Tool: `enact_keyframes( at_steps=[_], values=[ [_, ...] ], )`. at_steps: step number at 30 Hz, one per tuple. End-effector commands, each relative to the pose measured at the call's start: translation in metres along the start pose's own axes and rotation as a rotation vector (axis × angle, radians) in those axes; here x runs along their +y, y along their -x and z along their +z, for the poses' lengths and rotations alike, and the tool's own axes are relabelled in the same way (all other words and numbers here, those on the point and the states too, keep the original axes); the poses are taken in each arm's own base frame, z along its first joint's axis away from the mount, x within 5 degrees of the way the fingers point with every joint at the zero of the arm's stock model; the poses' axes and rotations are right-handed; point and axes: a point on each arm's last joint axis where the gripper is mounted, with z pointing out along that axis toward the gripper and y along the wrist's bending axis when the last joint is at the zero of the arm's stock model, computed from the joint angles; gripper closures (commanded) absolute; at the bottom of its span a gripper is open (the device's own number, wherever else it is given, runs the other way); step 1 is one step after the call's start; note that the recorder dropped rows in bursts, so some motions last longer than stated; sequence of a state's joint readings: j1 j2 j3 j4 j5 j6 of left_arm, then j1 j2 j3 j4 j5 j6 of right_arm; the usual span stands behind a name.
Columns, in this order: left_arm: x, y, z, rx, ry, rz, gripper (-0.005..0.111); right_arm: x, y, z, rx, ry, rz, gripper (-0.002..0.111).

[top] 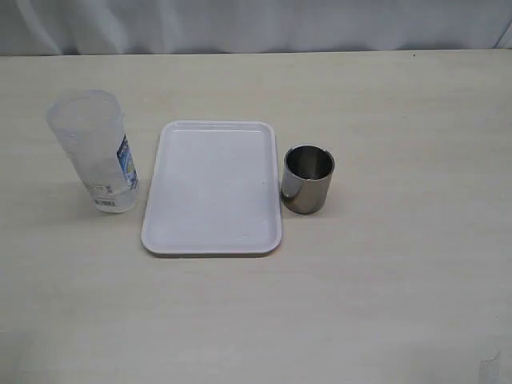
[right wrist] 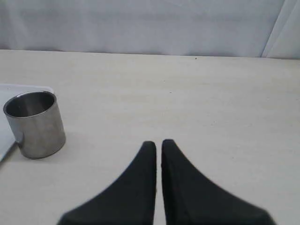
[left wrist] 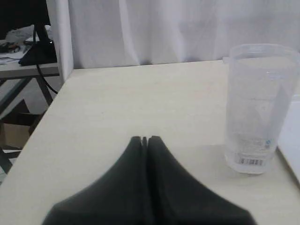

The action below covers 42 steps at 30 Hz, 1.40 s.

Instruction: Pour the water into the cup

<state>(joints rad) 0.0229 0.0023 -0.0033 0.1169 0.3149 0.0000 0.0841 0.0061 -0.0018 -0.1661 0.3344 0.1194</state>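
The cup (top: pixel 307 179) is a short shiny steel cylinder standing upright just right of the white tray (top: pixel 212 188); the right wrist view shows the cup (right wrist: pixel 35 123) too. A tall translucent plastic container (top: pixel 94 152) with a blue-white label stands left of the tray, and the left wrist view has this container (left wrist: pixel 258 108) as well. Any water in it is too faint to make out. My left gripper (left wrist: pixel 145 139) is shut and empty, short of the container. My right gripper (right wrist: pixel 158 143) is shut on nothing, apart from the cup. Neither gripper shows in the exterior view.
The pale wooden table runs back to a white curtain. In the left wrist view the table's side edge (left wrist: pixel 51 105) drops off, with a desk and cables (left wrist: pixel 28 47) beyond it.
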Motion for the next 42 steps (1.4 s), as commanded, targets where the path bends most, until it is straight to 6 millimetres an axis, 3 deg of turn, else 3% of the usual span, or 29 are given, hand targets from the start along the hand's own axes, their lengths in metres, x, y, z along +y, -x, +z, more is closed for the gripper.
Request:
enact_keyframes(
  at_steps=[1,6,16,19,24,29,30,32,33,35,37,42],
  values=[
    [0.003,0.002,0.0,-0.027,0.031,0.095,0.107,0.0,-0.001,0.0,-0.002,0.0,-0.001,0.104],
    [0.003,0.01,-0.001,-0.117,0.042,0.155,0.107,0.001,0.01,-0.001,-0.123,0.014,-0.001,0.104],
    [-0.005,0.054,-0.019,-0.654,-0.005,0.144,0.107,0.004,0.034,-0.007,-0.397,0.047,-0.001,0.104],
    [-0.006,0.06,-0.024,-0.739,-0.058,0.028,0.107,0.005,0.041,-0.01,-0.476,0.057,-0.004,0.104],
    [-0.006,0.06,-0.024,-0.722,-0.19,-0.304,0.107,0.004,0.052,-0.017,-0.619,0.079,0.102,0.104],
    [-0.003,0.05,-0.014,-0.534,-0.133,-0.353,0.105,0.003,0.053,-0.018,-0.634,0.091,0.172,0.102],
    [-0.003,0.051,-0.013,-0.514,-0.13,-0.348,0.1,0.003,0.054,-0.018,-0.639,0.091,0.172,0.1],
    [-0.005,0.056,-0.008,-0.518,-0.152,-0.298,0.071,0.003,0.054,-0.018,-0.638,0.092,0.174,0.087],
    [-0.007,0.06,-0.005,-0.537,-0.178,-0.285,0.04,0.003,0.054,-0.018,-0.638,0.092,0.174,0.077],
    [-0.013,0.065,0.002,-0.553,-0.231,-0.233,0.002,0.003,0.054,-0.018,-0.638,0.092,0.176,0.065],
    [-0.019,0.064,0.012,-0.511,-0.28,-0.163,0.002,0.003,0.054,-0.018,-0.638,0.092,0.176,0.058],
    [-0.034,0.049,0.046,-0.294,-0.418,-0.113,0.002,0.003,0.054,-0.018,-0.638,0.092,0.176,0.058]
  ],
)
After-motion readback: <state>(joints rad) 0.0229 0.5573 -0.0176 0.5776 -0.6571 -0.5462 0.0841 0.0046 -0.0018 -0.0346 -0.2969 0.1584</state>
